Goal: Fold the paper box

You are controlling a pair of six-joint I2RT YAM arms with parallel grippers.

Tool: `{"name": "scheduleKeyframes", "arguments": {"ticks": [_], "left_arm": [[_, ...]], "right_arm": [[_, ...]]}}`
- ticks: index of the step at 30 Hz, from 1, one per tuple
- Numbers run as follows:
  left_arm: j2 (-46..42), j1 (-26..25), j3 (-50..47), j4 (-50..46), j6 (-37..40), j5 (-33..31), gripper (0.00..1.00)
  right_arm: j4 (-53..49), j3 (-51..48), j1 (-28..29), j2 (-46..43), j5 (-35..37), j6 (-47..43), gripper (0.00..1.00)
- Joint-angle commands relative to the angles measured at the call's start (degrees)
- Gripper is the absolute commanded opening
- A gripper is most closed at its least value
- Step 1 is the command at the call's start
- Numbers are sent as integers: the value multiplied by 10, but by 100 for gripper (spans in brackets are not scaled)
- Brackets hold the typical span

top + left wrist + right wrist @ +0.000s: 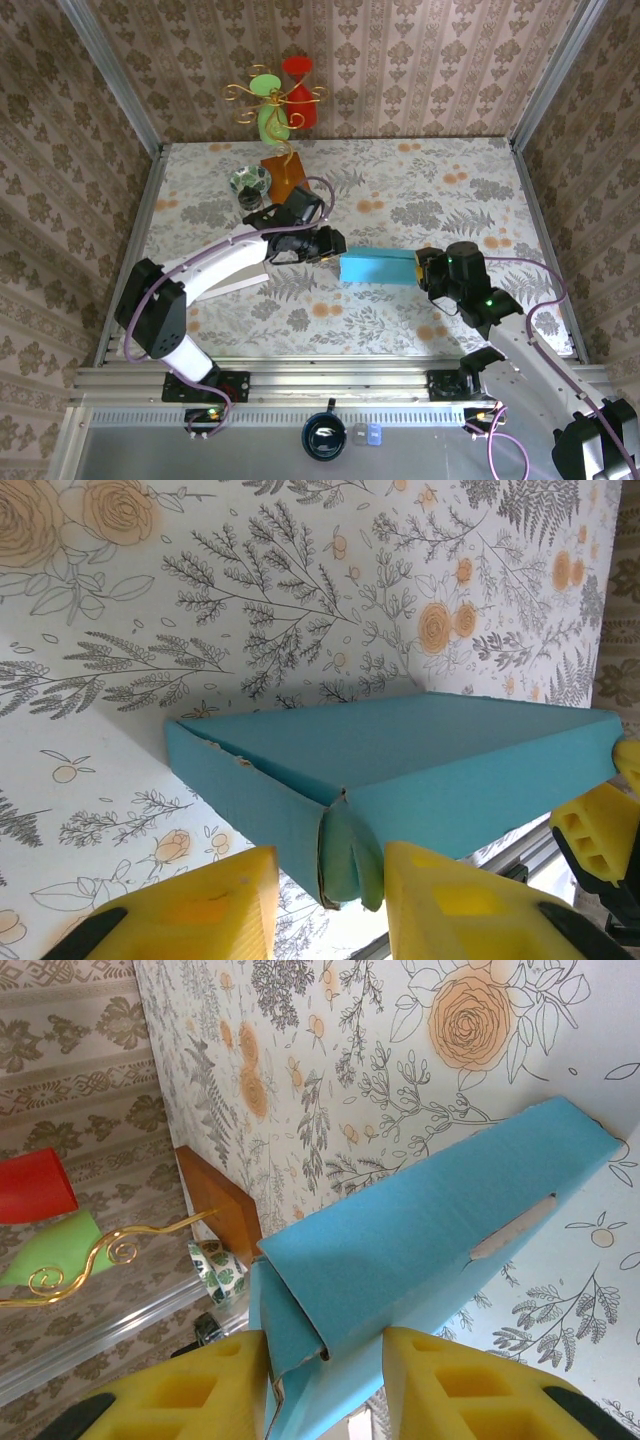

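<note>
While my right fingers (470, 1385) pinch one end of the blue box (378, 267), my left fingers (460, 900) straddle the other narrowly — one clear of it, tips cut off.

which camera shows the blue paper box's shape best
Left wrist: the paper box appears large, its walls and tucked corner flap clear. Top external shows it small, from above; right wrist shows one end and a slot.

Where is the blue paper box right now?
Seen from above, the paper box is just right of the table centre, one end at the left gripper, the other at the right gripper.
</note>
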Motion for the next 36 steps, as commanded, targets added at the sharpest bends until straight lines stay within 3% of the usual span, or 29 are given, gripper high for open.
{"name": "scheduleKeyframes", "arguments": {"ticks": [1, 8, 19, 29, 36], "left_arm": [[3, 4, -28, -4, 9, -2, 32], [11, 4, -62, 10, 26, -4, 28], [3, 3, -73, 9, 36, -13, 23], [1, 2, -69, 8, 40, -13, 23], [-1, 1, -71, 8, 40, -14, 23]], "right_arm": [[-76, -15, -2, 14, 6, -7, 36], [-91, -2, -9, 13, -2, -24, 40], [-138, 112, -18, 13, -17, -94, 45], [-105, 36, -34, 20, -30, -48, 43], [-139, 26, -46, 35, -45, -54, 35]]}}
